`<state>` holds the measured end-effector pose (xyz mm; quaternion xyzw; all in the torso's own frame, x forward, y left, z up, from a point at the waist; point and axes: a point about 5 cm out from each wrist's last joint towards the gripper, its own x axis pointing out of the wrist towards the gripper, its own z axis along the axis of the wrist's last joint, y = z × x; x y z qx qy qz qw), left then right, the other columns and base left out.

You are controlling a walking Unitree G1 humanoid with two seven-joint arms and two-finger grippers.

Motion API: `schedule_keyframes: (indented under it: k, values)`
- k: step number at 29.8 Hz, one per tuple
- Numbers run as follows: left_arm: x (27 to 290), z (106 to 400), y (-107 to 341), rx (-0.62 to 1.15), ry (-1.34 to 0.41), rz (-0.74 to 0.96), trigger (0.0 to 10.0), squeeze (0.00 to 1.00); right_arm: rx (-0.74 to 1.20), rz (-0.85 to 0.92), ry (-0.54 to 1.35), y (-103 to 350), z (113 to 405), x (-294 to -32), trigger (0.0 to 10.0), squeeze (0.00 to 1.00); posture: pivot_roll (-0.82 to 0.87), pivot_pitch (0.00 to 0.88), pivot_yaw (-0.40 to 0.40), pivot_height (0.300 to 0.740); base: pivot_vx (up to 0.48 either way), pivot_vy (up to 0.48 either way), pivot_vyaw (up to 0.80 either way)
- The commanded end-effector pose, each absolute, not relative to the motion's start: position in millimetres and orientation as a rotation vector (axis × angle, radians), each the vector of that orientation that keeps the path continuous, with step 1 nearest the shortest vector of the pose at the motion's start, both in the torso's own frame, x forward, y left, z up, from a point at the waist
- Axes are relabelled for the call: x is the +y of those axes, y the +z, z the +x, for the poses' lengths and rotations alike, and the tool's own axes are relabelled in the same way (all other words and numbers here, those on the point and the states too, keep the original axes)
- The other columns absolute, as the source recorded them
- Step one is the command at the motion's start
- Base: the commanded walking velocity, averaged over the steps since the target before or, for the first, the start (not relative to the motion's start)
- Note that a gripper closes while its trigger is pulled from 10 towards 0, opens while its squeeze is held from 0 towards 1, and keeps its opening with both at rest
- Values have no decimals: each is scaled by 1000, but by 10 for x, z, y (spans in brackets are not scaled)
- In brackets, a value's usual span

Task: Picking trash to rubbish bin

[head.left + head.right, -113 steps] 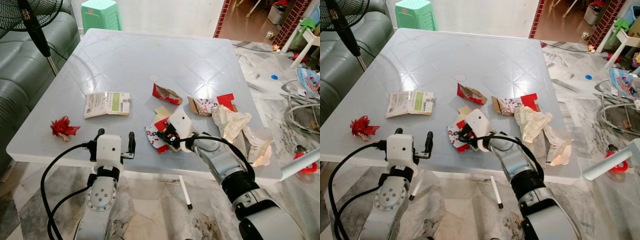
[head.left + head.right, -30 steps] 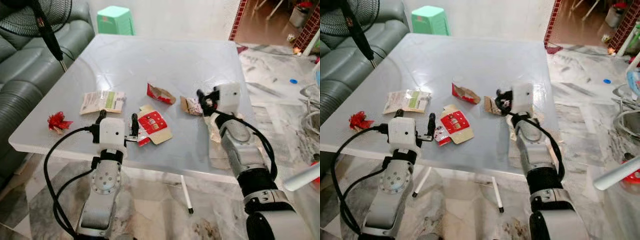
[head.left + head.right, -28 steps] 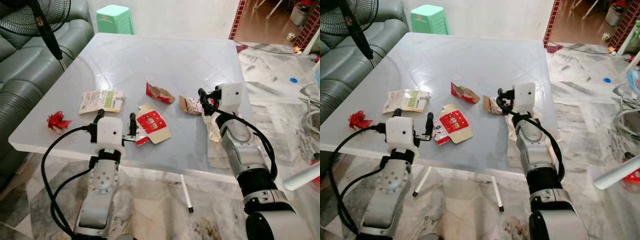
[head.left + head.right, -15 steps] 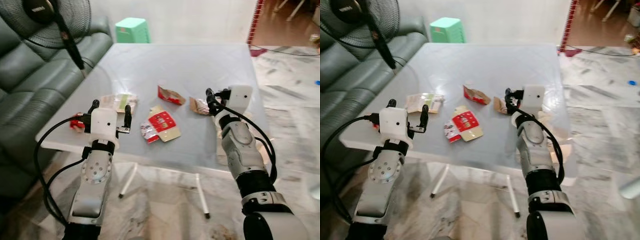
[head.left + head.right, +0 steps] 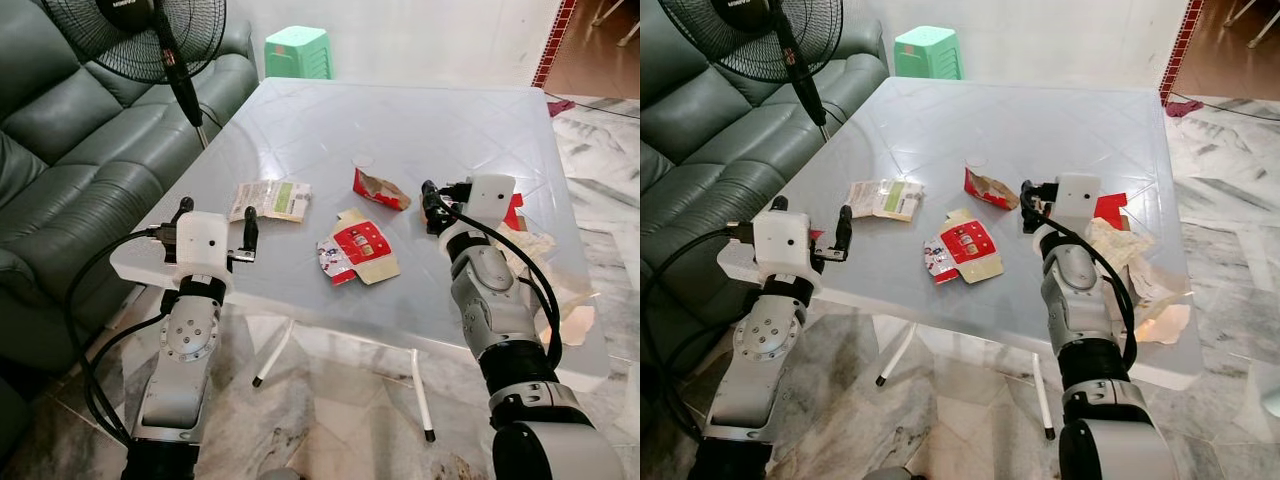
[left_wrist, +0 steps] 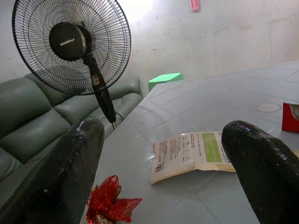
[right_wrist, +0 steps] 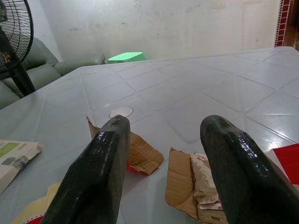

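A flattened red-and-white carton [image 5: 358, 250] lies near the table's front edge, between my two grippers. Behind it are a torn red carton piece [image 5: 380, 188] and a flat beige-and-green packet [image 5: 270, 199]. A red ribbon bow [image 6: 110, 203] sits at the table's left corner. Crumpled paper [image 5: 1120, 240] and a brown cardboard scrap [image 7: 191, 186] lie on the right. My left gripper [image 5: 217, 213] hovers open over the left corner, holding nothing. My right gripper [image 5: 437, 200] hovers open above the table's right part, pointing at the torn carton and cardboard scrap.
The pale grey table [image 5: 400, 120] stands on marble floor. A dark green sofa [image 5: 60, 170] and a standing fan [image 5: 150, 40] are close on the left. A green stool [image 5: 297, 45] is beyond the table. More paper lies near the table's right front corner [image 5: 1160, 310].
The camera has shifted left and back, bringing in the sofa and fan. The right gripper, earlier at the red-and-white carton, is now away from it and open. The carton has moved a little.
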<state>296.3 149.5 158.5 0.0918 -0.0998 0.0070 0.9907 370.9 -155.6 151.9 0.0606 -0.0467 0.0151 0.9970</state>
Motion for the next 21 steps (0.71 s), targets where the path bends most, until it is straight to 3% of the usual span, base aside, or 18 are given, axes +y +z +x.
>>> schedule_keyframes:
  k: [1,5,10,21]
  values:
    - [1505,2972,1573,-192,24,183,10000,0,-96,118,33,1554,3730,-1553,10000,0,85,0,29,740,0,0,0]
    - [1512,2960,1574,-191,43,182,10000,0,-69,92,83,1529,3732,-1509,10000,0,84,7,24,740,0,0,0]
    - [1550,2844,1446,-146,52,203,10000,0,70,2,288,1369,3722,-1373,10000,0,83,20,15,740,0,0,0]
    - [1573,2622,1280,-89,33,211,10000,0,128,-102,508,1378,3695,-1341,10000,0,93,36,1,740,0,0,0]
